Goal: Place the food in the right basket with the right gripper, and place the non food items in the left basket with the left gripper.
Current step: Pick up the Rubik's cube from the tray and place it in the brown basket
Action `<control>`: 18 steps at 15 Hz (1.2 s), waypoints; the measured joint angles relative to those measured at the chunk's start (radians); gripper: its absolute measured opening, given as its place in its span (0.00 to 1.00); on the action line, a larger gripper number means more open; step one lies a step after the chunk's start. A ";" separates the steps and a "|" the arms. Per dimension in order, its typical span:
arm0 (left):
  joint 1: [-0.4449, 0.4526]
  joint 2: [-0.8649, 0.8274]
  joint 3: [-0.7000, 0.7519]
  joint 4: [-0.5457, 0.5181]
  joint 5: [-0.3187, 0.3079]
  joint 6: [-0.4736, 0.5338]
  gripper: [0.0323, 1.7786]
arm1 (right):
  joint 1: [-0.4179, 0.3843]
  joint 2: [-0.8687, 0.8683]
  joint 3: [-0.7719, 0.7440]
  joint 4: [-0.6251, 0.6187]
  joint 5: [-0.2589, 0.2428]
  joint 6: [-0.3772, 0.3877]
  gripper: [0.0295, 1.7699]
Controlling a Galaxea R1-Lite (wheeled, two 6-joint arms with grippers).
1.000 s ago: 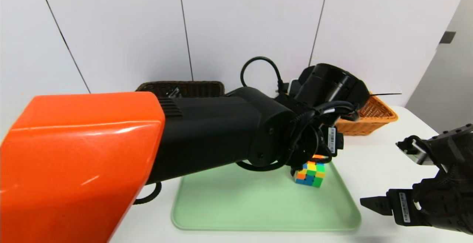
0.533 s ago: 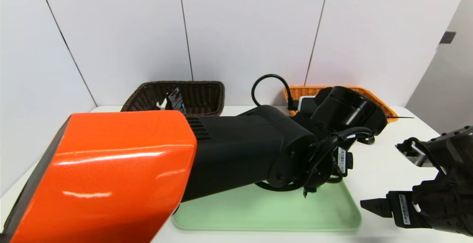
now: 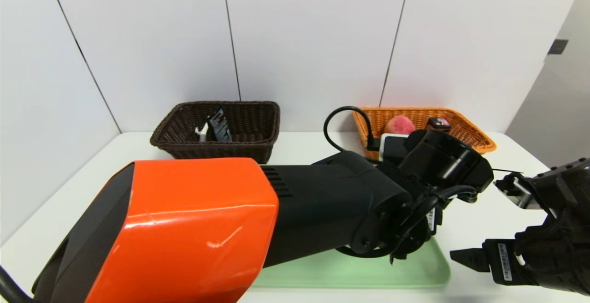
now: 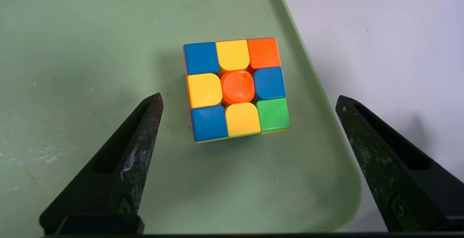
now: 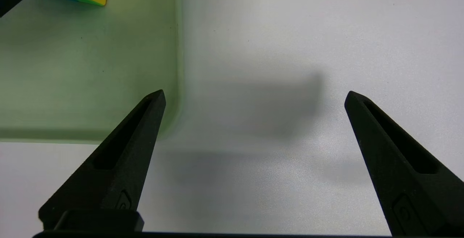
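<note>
While the left gripper (image 4: 248, 98) gapes empty over the cube (image 4: 236, 89) — seemingly untouched — right gripper (image 5: 253, 96) idles, splayed.

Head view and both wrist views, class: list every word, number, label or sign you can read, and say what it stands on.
No text can be read.
White print on the black squeeze tube in the dark brown wicker basket: too small.
White barcode sticker on the right gripper: too small.
Multicoloured puzzle cube on the pale green plastic tray: plain colour tiles, no writing.
</note>
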 joint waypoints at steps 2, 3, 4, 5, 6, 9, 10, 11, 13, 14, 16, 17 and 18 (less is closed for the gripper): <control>-0.002 0.007 0.000 -0.001 0.001 0.004 0.95 | 0.000 0.000 0.002 -0.001 0.000 -0.001 0.97; -0.008 0.010 0.000 -0.002 0.001 0.005 0.95 | 0.000 0.000 0.004 -0.001 0.000 -0.001 0.97; -0.013 0.013 0.000 -0.003 0.001 0.005 0.95 | 0.000 0.000 0.004 -0.001 0.000 -0.001 0.97; -0.015 0.017 0.000 -0.003 0.001 0.005 0.95 | 0.000 0.000 0.005 -0.001 0.000 -0.001 0.97; -0.016 0.022 -0.001 -0.003 0.007 0.005 0.95 | 0.000 0.000 0.006 0.000 0.000 -0.001 0.97; -0.018 0.036 -0.001 -0.029 0.039 0.017 0.95 | 0.000 -0.001 0.009 0.000 0.000 -0.001 0.97; -0.017 0.039 -0.001 -0.040 0.042 0.029 0.95 | 0.000 -0.001 0.010 -0.001 0.000 -0.001 0.97; -0.017 0.044 -0.001 -0.051 0.047 0.040 0.95 | 0.000 -0.001 0.012 -0.001 0.000 -0.001 0.97; -0.015 0.054 -0.001 -0.073 0.058 0.051 0.95 | 0.000 -0.001 0.013 -0.001 0.000 0.000 0.97; -0.017 0.060 -0.001 -0.082 0.058 0.060 0.95 | 0.000 -0.001 0.013 -0.002 0.001 0.000 0.97; -0.017 0.068 -0.001 -0.091 0.060 0.073 0.95 | -0.001 -0.001 0.014 -0.001 0.001 0.002 0.97; -0.015 0.072 -0.002 -0.093 0.060 0.077 0.95 | -0.003 -0.001 0.015 -0.001 0.001 0.002 0.97; -0.015 0.076 -0.002 -0.095 0.060 0.079 0.95 | -0.005 0.000 0.015 -0.001 0.002 0.002 0.97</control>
